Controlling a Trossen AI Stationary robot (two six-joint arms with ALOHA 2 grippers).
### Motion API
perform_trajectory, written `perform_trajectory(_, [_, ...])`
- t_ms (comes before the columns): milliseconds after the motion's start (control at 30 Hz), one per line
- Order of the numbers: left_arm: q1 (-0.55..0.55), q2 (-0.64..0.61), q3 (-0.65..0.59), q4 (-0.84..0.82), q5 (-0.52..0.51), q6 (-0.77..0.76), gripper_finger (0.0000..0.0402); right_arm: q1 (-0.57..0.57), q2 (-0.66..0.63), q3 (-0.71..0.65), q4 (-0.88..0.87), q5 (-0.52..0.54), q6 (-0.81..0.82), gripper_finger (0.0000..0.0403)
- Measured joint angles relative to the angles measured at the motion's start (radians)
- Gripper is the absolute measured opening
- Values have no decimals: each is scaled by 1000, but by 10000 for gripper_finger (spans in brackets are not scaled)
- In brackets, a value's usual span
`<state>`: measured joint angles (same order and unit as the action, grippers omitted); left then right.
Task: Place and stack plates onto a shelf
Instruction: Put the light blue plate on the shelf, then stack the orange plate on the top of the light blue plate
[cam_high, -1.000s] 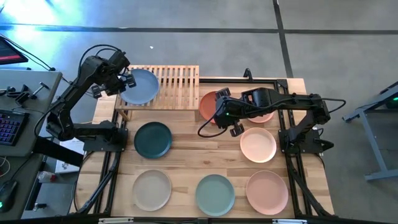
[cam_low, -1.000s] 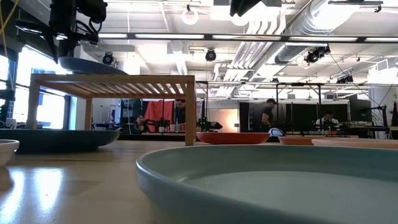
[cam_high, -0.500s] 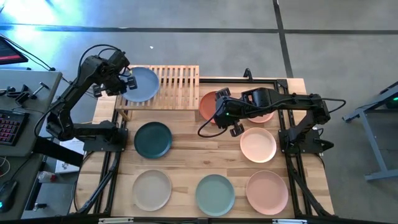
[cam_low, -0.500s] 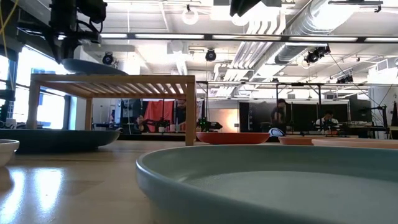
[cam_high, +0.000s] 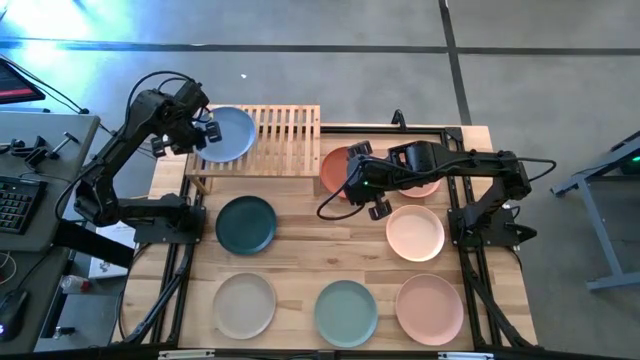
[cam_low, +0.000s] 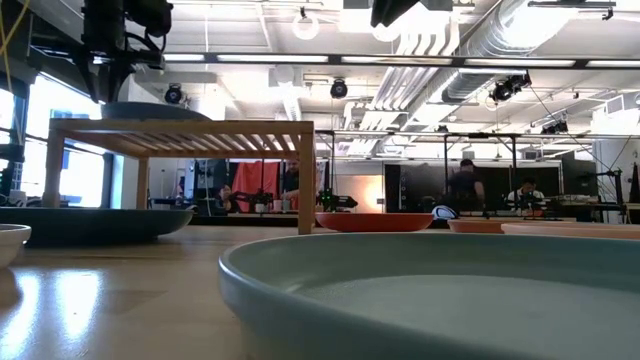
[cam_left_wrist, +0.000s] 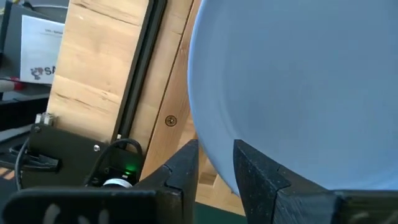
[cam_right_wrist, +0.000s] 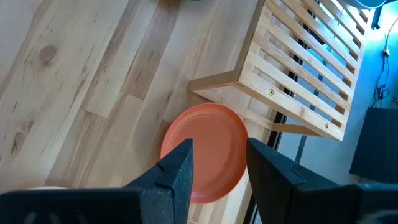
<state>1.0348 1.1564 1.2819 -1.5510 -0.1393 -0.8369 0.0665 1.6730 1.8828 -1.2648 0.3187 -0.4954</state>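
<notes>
The left claw was seen at the far left end of the shelf, with the blue plate lying flat on the slats directly ahead of it. In the left wrist view the plate's rim sat between the two fingers, which stood slightly apart on either side of it; whether the rim was gripped or freed could not be told.

The right claw hovered, fingers apart and empty, over the worktop beside the shelf's right end. The terracotta plate was framed straight ahead between its fingers in the right wrist view, just off the shelf's near corner leg. That plate was judged the nearest next candidate, and the right arm the nearer one to it.

The dark teal plate lay nearest the left arm's base, with the beige, sage green and peach-pink plates spread over the worktop well apart from the shelf.
</notes>
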Motion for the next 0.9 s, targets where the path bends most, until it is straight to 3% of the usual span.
perform_trajectory(400, [-3, -68, 0, -1, 67, 219, 86, 0, 0, 0, -20, 0, 134, 124])
perform_trajectory(667, [-14, -181, 0, -1, 233, 292, 86, 0, 0, 0, -88, -38, 367, 124])
perform_trajectory(900, [-98, -262, 0, -1, 389, 411, 86, 0, 0, 0, -100, -115, 631, 124])
